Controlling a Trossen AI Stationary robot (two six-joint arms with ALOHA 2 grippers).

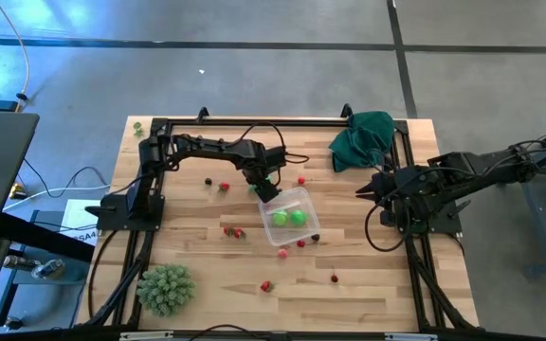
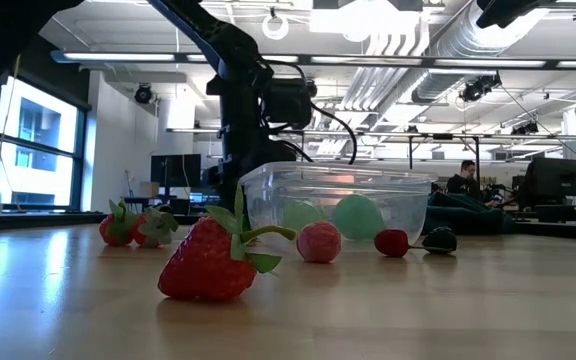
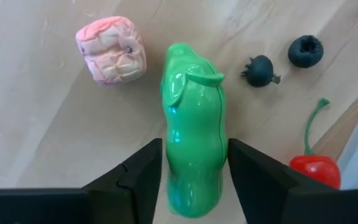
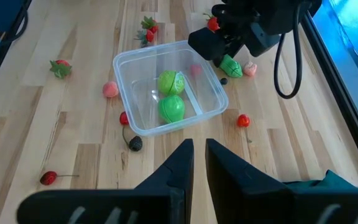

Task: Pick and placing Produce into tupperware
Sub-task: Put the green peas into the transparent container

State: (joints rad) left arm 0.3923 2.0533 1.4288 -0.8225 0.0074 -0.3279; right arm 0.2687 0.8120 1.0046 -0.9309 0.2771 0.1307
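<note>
The left pincer [image 3: 194,171] pinches the shiny green pepper [image 3: 192,124] near the frame's middle; it could slip out before the tupperware [image 1: 303,201], while the right pincer [image 4: 197,163] rests pressed together

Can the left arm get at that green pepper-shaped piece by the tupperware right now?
Probably yes. The left gripper already has its fingers either side of the green piece on the table, with nothing between; the tupperware sits just beside it.

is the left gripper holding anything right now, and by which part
The left gripper has its fingers on either side of a green pepper, at its lower body, still on the table; a closed grip cannot be confirmed. The right gripper holds nothing.
</note>
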